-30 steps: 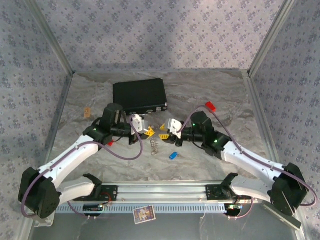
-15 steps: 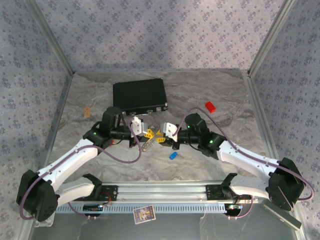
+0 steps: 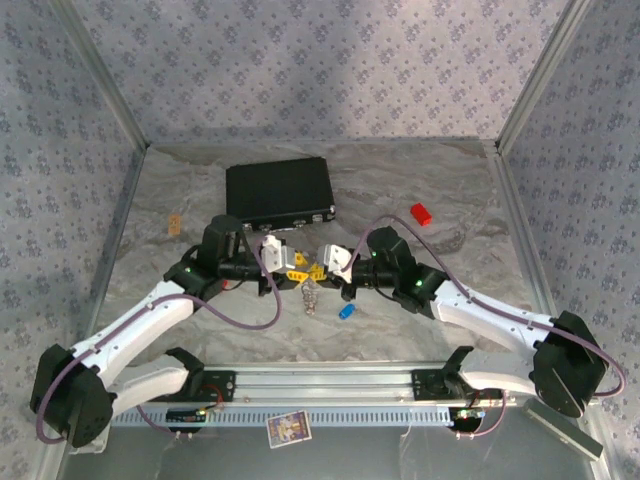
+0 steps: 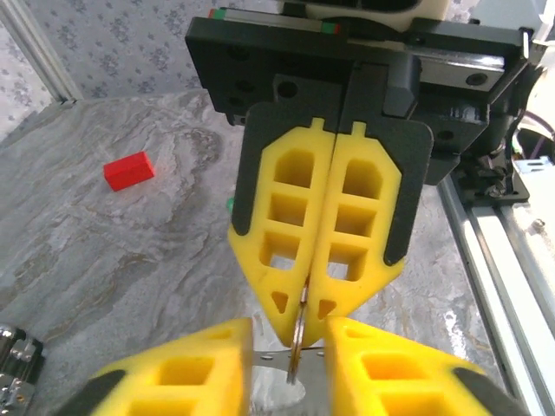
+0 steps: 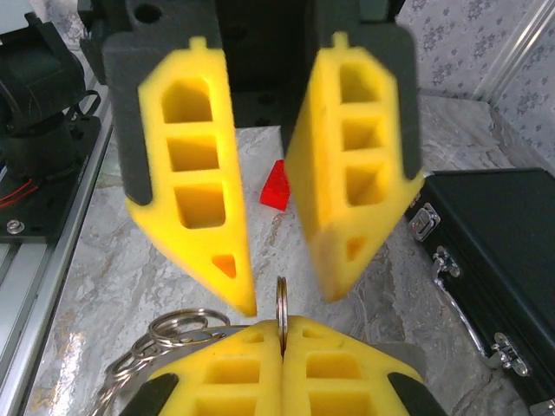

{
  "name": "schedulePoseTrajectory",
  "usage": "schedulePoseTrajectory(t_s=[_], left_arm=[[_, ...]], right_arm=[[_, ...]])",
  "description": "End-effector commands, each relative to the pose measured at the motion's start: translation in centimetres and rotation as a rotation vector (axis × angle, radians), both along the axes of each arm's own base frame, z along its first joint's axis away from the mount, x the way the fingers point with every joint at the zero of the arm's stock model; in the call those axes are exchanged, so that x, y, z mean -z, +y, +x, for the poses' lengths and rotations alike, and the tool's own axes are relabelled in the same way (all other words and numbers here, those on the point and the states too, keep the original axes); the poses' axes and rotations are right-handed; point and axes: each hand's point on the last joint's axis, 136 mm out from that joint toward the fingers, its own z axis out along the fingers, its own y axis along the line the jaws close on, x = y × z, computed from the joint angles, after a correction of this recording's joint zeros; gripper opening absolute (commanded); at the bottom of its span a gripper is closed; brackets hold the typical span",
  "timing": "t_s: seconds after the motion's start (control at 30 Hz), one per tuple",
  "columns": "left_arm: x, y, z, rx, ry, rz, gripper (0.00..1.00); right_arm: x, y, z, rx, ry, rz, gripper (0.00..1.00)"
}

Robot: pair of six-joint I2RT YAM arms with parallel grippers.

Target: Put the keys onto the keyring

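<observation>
The keyring (image 5: pixel 282 299), a thin metal ring seen edge-on with a chain (image 5: pixel 169 334) of smaller rings beside it, is held over mid-table, pinched in the clenched right gripper (image 5: pixel 282 329). The left gripper (image 4: pixel 290 328) is released, its fingers parted either side of the ring. The blue key (image 3: pixel 347 311) lies just nearer on the grey marbled sheeting (image 3: pixel 200 340). The black case (image 3: pixel 278 190) lies farther back, and pale flowered walls (image 3: pixel 320 70) surround the table.
</observation>
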Motion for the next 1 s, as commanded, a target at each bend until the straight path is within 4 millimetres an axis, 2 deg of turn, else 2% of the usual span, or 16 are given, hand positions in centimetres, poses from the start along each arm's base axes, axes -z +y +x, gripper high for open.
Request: schedulePoseTrajectory(t_s=[0.0, 0.1, 0.23, 0.6, 0.97], left_arm=[[-0.6, 0.6, 0.3, -0.046, -0.050, 0.009, 0.36], [-0.1, 1.4, 0.6, -0.102, -0.055, 0.044, 0.38], [0.7, 1.9, 0.0, -0.107, -0.040, 0.062, 0.36], [1.5, 1.3, -1.1, -0.017, 0.007, 0.079, 0.32], [1.1, 1.3, -1.3, -0.003, 0.006, 0.070, 0.25]], right_arm=[[-1.5, 0.4, -0.1, -0.015, -0.028, 0.023, 0.00], [-1.4, 0.3, -0.2, -0.017, -0.036, 0.021, 0.00], [-1.3, 0.3, -0.3, -0.025, -0.041, 0.015, 0.00], [-2.0, 0.8, -0.7, -0.051, -0.047, 0.028, 0.00], [-2.1, 1.6, -0.8, -0.072, -0.048, 0.024, 0.00]])
